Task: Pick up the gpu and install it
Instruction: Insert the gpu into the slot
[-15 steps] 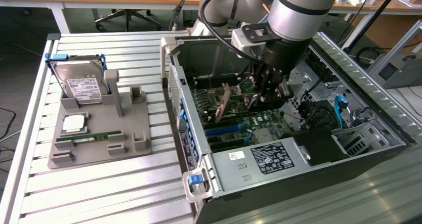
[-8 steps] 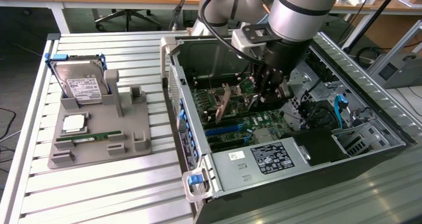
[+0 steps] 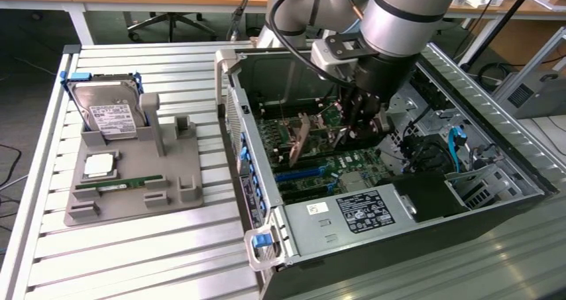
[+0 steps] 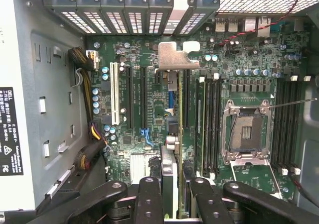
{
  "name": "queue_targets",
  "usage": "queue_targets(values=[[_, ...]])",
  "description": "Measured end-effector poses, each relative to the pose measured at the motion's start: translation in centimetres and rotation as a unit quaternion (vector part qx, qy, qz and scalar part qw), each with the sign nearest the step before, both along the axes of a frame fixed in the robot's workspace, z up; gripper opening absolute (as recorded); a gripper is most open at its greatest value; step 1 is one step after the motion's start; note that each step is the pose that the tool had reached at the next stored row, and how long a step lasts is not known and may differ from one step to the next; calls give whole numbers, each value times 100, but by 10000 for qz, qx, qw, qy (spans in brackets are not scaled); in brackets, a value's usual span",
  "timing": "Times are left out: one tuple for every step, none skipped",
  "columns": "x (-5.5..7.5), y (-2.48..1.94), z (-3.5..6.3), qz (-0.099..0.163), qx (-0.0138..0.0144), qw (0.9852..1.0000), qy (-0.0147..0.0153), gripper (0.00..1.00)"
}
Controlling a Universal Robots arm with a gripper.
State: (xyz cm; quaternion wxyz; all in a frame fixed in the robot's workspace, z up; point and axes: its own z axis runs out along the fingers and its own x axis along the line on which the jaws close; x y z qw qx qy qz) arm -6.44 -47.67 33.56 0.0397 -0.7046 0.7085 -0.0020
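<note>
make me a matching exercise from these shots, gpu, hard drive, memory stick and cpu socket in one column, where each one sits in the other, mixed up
Things
1. gpu
2. hard drive
3. memory stick
4. cpu socket

Places
a. lying flat on the grey holder
b. in the gripper, inside the computer case
c. on the motherboard, with no chip in it
d. propped up in a blue frame

Pairs: 1-b, 2-d, 3-a, 4-c
</note>
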Motion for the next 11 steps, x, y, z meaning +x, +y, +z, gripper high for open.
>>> queue_targets(values=[[0, -2, -1, 0, 0, 10000, 0, 27], [0, -6, -1, 0, 0, 10000, 0, 27], [-1, -8, -2, 0, 0, 10000, 0, 27], [-1, -10, -2, 0, 0, 10000, 0, 27], [-1, -12, -2, 0, 0, 10000, 0, 27], [-1, -15, -3, 0, 0, 10000, 0, 27], [-1, -18, -4, 0, 0, 10000, 0, 27], [-1, -19, -4, 0, 0, 10000, 0, 27], [-1, -21, -5, 0, 0, 10000, 0, 27], [-1, -22, -5, 0, 0, 10000, 0, 27], [-1, -24, -5, 0, 0, 10000, 0, 27]])
